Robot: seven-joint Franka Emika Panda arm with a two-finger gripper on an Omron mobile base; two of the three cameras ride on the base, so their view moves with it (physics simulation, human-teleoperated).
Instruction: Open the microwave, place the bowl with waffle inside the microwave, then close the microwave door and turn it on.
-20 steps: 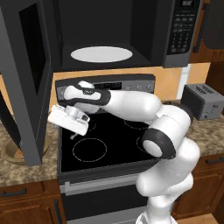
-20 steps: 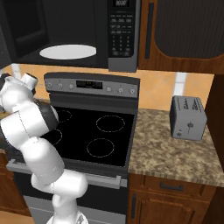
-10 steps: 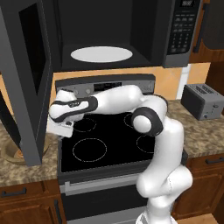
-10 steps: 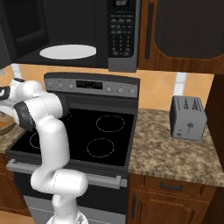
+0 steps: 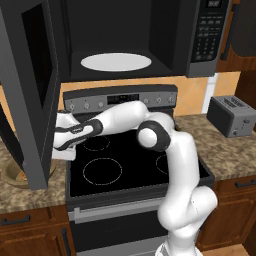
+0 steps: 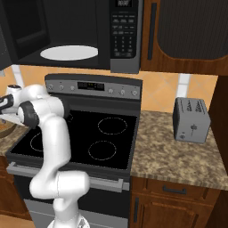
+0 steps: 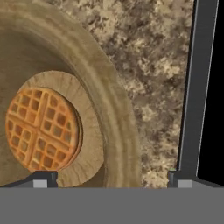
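end effector (image 7: 109, 178): I am holding it wide open, gripping nothing | hovering over bowl (image 7: 111, 109) with waffle (image 7: 41, 129) on table (image 7: 151, 57) | microwave door (image 5: 32, 85) standing open

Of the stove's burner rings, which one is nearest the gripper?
The front left ring, just beside the hand; the gripper reaches past the stove's left edge toward the bowl, while the others lie farther right or back.

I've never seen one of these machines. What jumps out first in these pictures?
The big black microwave hangs wide open above the stove, its white turntable bare. The white arm stretches left over the counter, its gripper open above a wooden bowl holding a golden waffle.
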